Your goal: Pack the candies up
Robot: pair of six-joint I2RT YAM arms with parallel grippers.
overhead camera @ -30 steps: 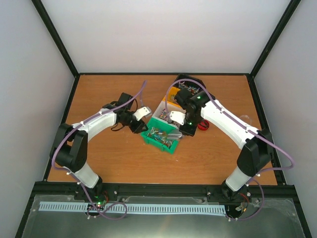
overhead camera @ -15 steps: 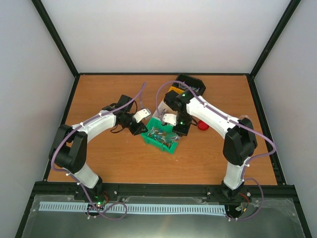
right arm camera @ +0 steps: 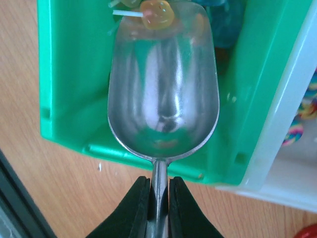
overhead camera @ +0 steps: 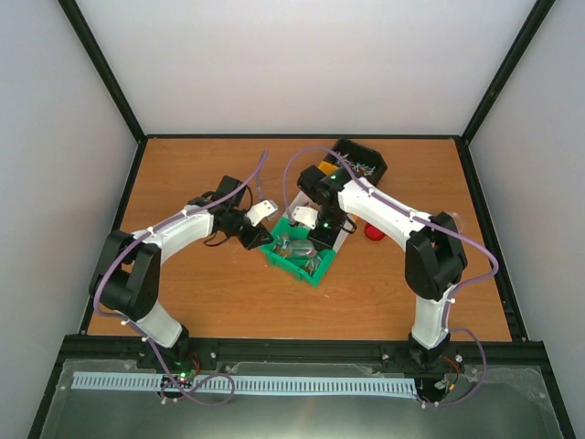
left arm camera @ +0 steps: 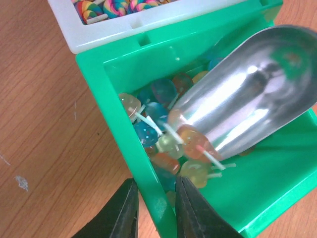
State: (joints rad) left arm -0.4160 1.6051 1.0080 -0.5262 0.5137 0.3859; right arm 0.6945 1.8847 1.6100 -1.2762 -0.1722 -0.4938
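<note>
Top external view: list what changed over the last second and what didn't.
The right gripper, shut on the scoop, slid left across the green bin, elbow swinging in; the scoop's tip now rests on the candies. Nothing was released. The left gripper closed on the bin's wall; green bin and red lid did not move.

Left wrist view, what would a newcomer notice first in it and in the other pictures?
The shiny metal scoop dips into the green bin, its lip among candies on small white sticks, in mixed colours. The right pincer grips the scoop's handle, while the left pincer clamps one wall of the bin.
</note>
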